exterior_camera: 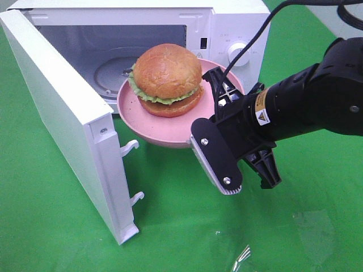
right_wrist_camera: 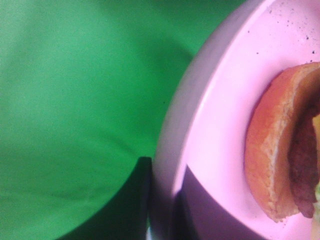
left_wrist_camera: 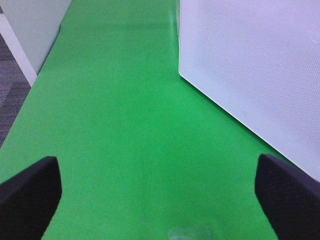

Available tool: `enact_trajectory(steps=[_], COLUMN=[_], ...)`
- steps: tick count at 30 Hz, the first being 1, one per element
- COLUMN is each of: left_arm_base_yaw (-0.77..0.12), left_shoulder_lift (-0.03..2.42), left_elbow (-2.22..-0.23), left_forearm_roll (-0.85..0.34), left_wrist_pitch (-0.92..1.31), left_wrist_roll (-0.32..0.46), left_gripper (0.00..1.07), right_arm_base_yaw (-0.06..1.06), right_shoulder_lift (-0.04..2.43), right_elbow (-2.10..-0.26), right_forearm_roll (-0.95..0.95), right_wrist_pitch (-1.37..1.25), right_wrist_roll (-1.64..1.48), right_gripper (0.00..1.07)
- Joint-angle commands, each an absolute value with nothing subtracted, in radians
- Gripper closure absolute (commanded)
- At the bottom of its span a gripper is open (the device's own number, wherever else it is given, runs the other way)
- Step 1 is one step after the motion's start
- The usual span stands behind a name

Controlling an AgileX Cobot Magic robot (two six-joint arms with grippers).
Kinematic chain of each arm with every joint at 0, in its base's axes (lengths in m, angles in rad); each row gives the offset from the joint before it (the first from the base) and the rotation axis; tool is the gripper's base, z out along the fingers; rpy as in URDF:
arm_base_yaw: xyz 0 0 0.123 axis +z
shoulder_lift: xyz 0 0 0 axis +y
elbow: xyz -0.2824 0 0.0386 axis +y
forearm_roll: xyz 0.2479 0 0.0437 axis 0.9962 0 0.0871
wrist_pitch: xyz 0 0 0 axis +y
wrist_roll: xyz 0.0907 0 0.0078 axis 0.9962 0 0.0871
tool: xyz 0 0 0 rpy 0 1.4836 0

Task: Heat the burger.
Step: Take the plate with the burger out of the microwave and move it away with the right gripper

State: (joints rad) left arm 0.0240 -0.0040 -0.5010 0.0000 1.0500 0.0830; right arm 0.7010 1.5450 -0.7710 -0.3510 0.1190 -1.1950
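Holding the pink plate by its rim, the right gripper is closed on it. Keep it level so the burger enters the microwave without sliding. The left gripper is open and empty.

A green cloth-covered table carries the white microwave, which stands directly on it with its door swung wide open (the hinge side is at the left in the exterior high view).
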Motion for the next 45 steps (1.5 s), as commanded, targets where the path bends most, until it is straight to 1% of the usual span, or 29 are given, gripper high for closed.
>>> enact_trajectory(steps=[1,17,27,31,33,36,39,40,42,45], left_arm_base_yaw=[0.02,0.02,0.02,0.02,0.02,0.02,0.02,0.02,0.02,0.02], left_shoulder_lift=[-0.024,-0.024,-0.024,-0.024,-0.024,-0.024,-0.024,-0.024,-0.024,-0.024], left_elbow=[-0.499,-0.499,-0.499,-0.499,-0.499,-0.499,-0.499,-0.499,-0.499,-0.499], left_forearm_roll=[0.0,0.0,0.0,0.0,0.0,0.0,0.0,0.0,0.0,0.0], left_wrist_pitch=[1.043,1.043,1.043,1.043,1.043,1.043,1.043,1.043,1.043,1.043], left_wrist_roll=[0.084,0.084,0.084,0.084,0.084,0.084,0.084,0.084,0.084,0.084], left_gripper=[0.09,0.09,0.09,0.09,0.09,0.09,0.09,0.09,0.09,0.09], right_arm_base_yaw=[0.692,0.692,0.692,0.692,0.692,0.692,0.692,0.692,0.692,0.692], right_shoulder_lift=[1.494,1.255,1.082,1.031,0.985,0.975,0.95,0.95,0.947,0.947], right_elbow=[-0.758,-0.607,-0.528,-0.514,-0.514,-0.514,-0.514,-0.514,-0.514,-0.514], right_forearm_roll=[-0.365,-0.365,-0.375,-0.398,-0.456,-0.475,-0.534,-0.534,-0.581,-0.596], right_wrist_pitch=[0.085,0.196,0.323,0.388,0.462,0.481,0.55,0.55,0.636,0.655], right_wrist_roll=[-1.172,-1.122,-1.068,-1.0,-0.897,-0.863,-0.735,-0.735,-0.602,-0.566], right_gripper=[1.07,1.07,1.07,1.07,1.07,1.07,1.07,1.07,1.07,1.07])
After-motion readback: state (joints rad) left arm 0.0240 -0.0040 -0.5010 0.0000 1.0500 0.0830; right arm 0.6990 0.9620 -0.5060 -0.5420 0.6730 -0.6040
